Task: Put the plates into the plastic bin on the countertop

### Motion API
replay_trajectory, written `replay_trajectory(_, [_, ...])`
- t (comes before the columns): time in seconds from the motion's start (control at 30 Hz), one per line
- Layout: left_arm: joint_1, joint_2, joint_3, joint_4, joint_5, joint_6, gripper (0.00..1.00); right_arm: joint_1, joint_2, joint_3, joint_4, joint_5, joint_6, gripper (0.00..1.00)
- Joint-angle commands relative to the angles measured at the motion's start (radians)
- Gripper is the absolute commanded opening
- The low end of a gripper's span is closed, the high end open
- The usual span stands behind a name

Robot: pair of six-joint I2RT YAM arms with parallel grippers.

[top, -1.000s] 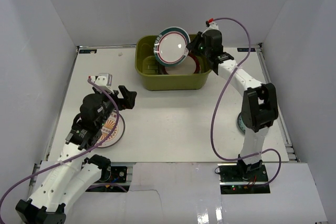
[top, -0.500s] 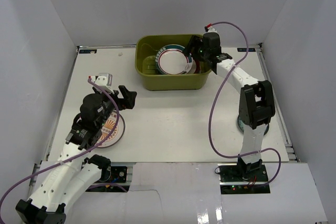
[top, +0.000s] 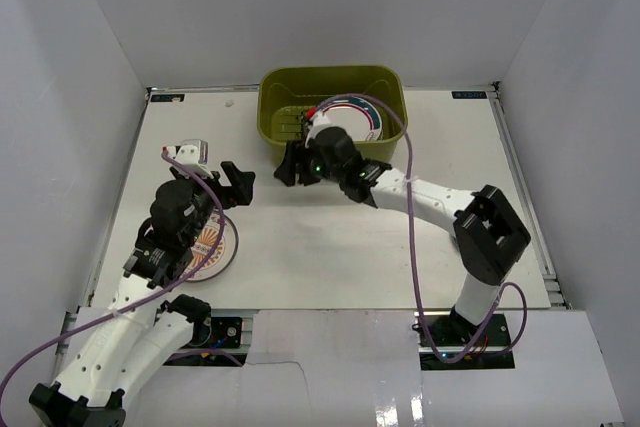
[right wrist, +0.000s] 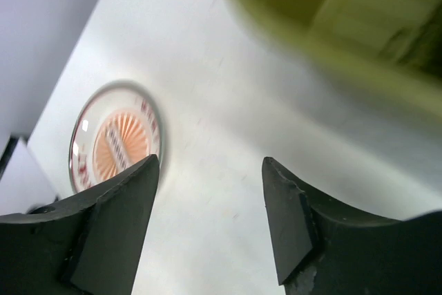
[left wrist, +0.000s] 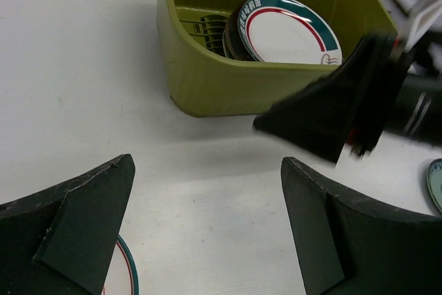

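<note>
The olive-green plastic bin [top: 285, 152] stands at the back of the white countertop [top: 330, 237]. Inside it a teal-rimmed white plate [top: 352, 112] leans on top of other plates [left wrist: 290, 32]. My right gripper [top: 287, 167] hovers open and empty just in front of the bin's left front corner. An orange-sunburst plate [right wrist: 117, 136] lies flat on the countertop at the near left [top: 215, 247], partly under my left arm. My left gripper [top: 243, 185] stands wide open and empty above the countertop just beyond that plate, whose rim [left wrist: 128, 278] shows beside its left finger.
The teal rim of another plate [left wrist: 435, 184] shows at the right edge of the left wrist view. White walls close in the countertop on three sides. The right arm stretches across the middle, with its purple cable looping over the bin.
My right gripper let go of the teal-rimmed plate, which dropped into the bin. It then swung from the bin's right rim to its left front corner. The left arm barely moved.
</note>
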Motion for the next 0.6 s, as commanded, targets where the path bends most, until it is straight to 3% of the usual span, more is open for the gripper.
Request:
replay_trajectory(0.0, [-0.003,-0.018,0.023,0.000,-0.053,-0.004,0.98,0.097,0.033,-0.078,0.120,-0.048,0.070,0.67])
replay_trajectory(0.2, [-0.001,-0.053,0.017,-0.002,-0.118,0.002,0.98,0.237,0.194,-0.083,0.204,-0.151,0.217,0.65])
replay_trajectory(0.37, [-0.001,-0.063,0.012,-0.002,-0.113,0.002,0.98,0.284,0.353,-0.031,0.310,-0.198,0.308,0.65])
replay_trajectory(0.57, [-0.001,-0.058,0.012,0.001,-0.098,-0.001,0.98,0.294,0.496,0.057,0.367,-0.252,0.443,0.50])
